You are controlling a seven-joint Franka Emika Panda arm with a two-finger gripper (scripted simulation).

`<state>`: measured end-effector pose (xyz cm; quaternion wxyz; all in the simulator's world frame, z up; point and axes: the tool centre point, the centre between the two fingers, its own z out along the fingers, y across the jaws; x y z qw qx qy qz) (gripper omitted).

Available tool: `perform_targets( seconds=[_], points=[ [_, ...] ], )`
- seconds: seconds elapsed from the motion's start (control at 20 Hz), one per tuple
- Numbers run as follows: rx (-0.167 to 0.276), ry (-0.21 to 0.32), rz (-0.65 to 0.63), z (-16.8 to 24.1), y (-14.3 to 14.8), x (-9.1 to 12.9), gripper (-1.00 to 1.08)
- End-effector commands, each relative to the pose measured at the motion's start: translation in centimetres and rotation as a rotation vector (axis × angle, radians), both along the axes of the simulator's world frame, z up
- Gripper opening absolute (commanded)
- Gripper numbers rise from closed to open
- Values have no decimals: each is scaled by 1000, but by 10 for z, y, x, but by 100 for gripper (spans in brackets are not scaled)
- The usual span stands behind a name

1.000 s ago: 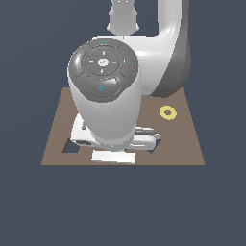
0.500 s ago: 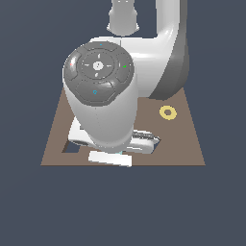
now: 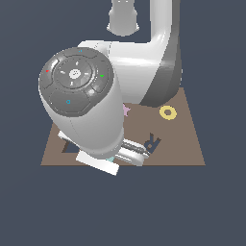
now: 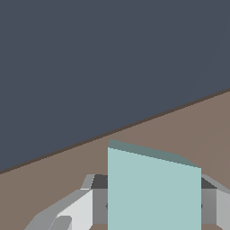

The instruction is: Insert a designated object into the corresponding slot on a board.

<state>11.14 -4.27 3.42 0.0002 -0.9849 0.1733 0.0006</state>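
Midway through the job, the Franka arm's gripper (image 4: 152,202) pinches the flat pale cyan square tile (image 4: 154,191) between its fingers (image 4: 74,209), the tile standing in the jaws above the flat brown rectangular board (image 4: 188,126) in the wrist view. In the exterior view only a sliver of the tile (image 3: 110,159) peeks out beneath the bulky wrist, near the board's (image 3: 185,149) front edge. The dark diamond-looking square slot (image 3: 68,147) lies just beside it toward the exterior view's left, largely hidden by the arm, so whether the tile is already lined up over it is hard to say. The pick-up looks done; the alignment, lowering and release appear to remain. A dark R-shaped cutout (image 3: 153,143), a pink star (image 3: 126,110) and a yellow disc (image 3: 167,113) sit untouched.
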Motion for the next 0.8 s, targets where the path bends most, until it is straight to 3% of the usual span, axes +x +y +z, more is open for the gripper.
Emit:
perform_targets(
  seconds=[0.0, 0.75],
  points=[
    [0, -1, -81, 1, -8, 4, -100],
    [0, -1, -718, 4, -73, 5, -100]
  ],
)
